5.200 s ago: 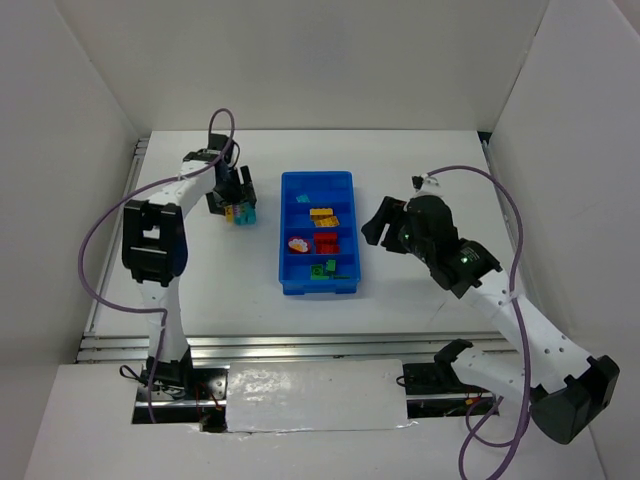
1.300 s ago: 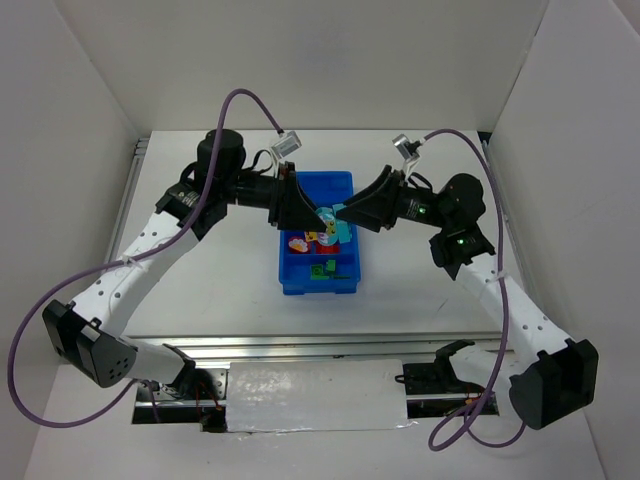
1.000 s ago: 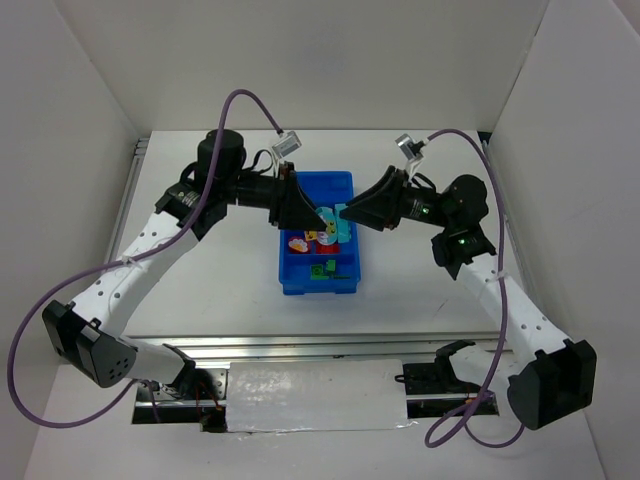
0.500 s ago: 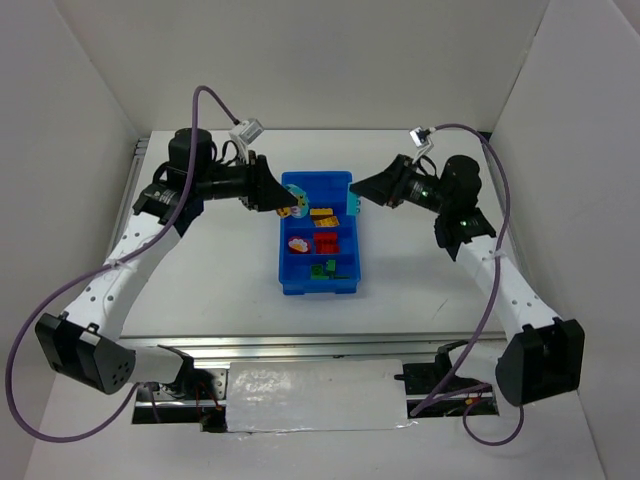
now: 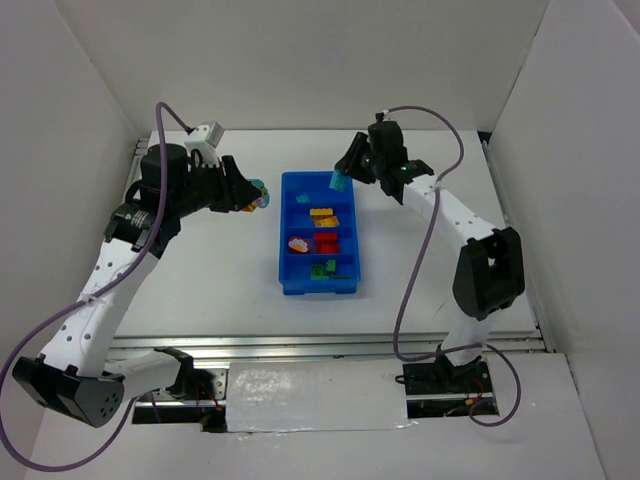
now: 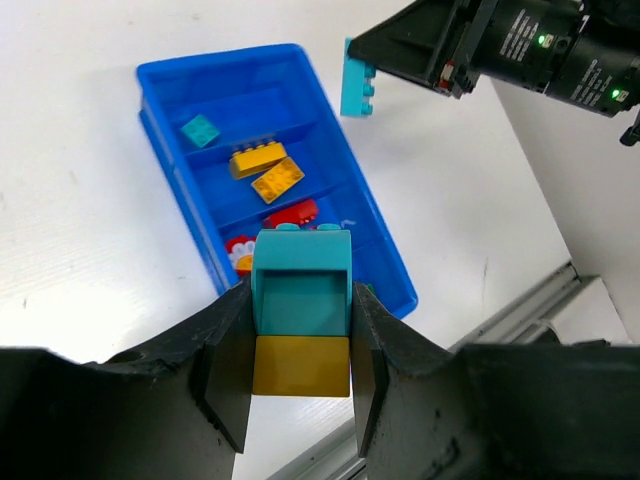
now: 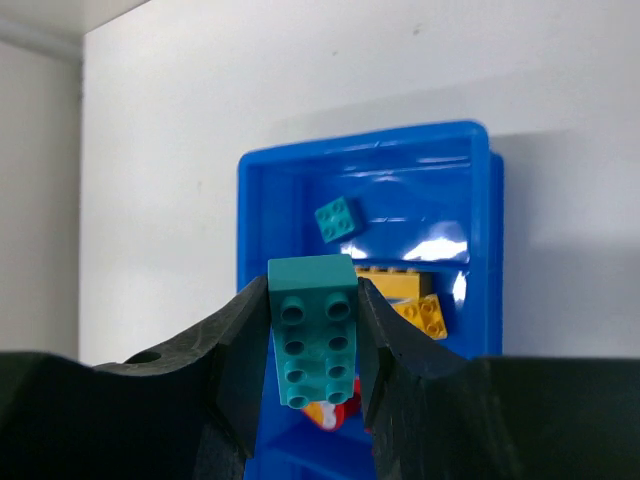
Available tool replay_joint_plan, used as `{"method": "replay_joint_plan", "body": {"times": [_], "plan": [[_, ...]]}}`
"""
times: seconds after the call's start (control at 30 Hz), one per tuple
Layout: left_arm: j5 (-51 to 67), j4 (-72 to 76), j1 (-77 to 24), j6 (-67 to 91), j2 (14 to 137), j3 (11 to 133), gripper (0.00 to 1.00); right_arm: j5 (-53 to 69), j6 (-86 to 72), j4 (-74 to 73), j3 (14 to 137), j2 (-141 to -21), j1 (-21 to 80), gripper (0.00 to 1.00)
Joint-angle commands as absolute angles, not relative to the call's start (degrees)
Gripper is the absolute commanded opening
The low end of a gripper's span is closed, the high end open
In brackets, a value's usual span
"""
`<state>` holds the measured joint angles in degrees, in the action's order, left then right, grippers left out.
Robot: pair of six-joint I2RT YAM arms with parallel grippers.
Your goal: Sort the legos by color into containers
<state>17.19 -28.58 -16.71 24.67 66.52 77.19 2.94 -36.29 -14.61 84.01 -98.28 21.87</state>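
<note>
Teal brick (image 7: 312,300), clamped in my right gripper (image 7: 312,345), should drop into the far compartment (image 7: 425,195) next; left gripper (image 6: 300,340) clamps teal-yellow stack (image 6: 300,300).

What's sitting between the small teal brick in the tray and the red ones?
Two yellow bricks, in the compartment that separates them; the left wrist view shows it most clearly.

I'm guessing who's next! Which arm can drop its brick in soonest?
Likely right: the right gripper holds a teal brick at the tray's far end; the left gripper hangs beside the tray.
</note>
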Motion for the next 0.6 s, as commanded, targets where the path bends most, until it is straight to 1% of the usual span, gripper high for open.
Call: {"method": "replay_joint_plan", "body": {"times": [0.0, 0.13, 0.3, 0.33, 0.37, 0.47, 0.5, 0.57], "plan": [[12.13, -30.41, -16.08, 26.36, 65.66, 75.59, 0.0, -7.64, -35.95, -19.67, 92.44, -104.12, 22.76, 0.0], [12.13, -30.5, -15.91, 26.72, 64.6, 74.53, 0.0, -10.63, -35.42, -21.0, 99.39, -109.94, 23.9, 0.0], [13.97, -31.11, -15.91, 25.58, 64.95, 75.15, 0.0, -10.55, -35.6, -19.69, 101.6, -114.6, 24.17, 0.0], [14.15, -31.37, -15.91, 25.49, 65.04, 75.23, 0.0, -10.11, -35.07, -19.43, 102.12, -115.22, 24.17, 0.04], [14.59, -31.29, -15.91, 25.31, 65.04, 75.32, 0.0, -9.67, -34.98, -19.16, 102.56, -115.75, 24.17, 0.05], [15.03, -31.38, -15.91, 24.88, 65.04, 75.5, 0.0, -6.34, -34.81, -18.2, 103.45, -118.03, 24.17, 0.17], [15.38, -31.29, -15.91, 24.79, 65.04, 75.5, 0.0, -5.63, -34.72, -17.93, 103.53, -118.39, 24.17, 0.19], [16.34, -31.03, -15.91, 24.26, 64.95, 75.5, 0.0, -4.75, -34.54, -17.32, 103.71, -119.26, 24.17, 0.27]]}}
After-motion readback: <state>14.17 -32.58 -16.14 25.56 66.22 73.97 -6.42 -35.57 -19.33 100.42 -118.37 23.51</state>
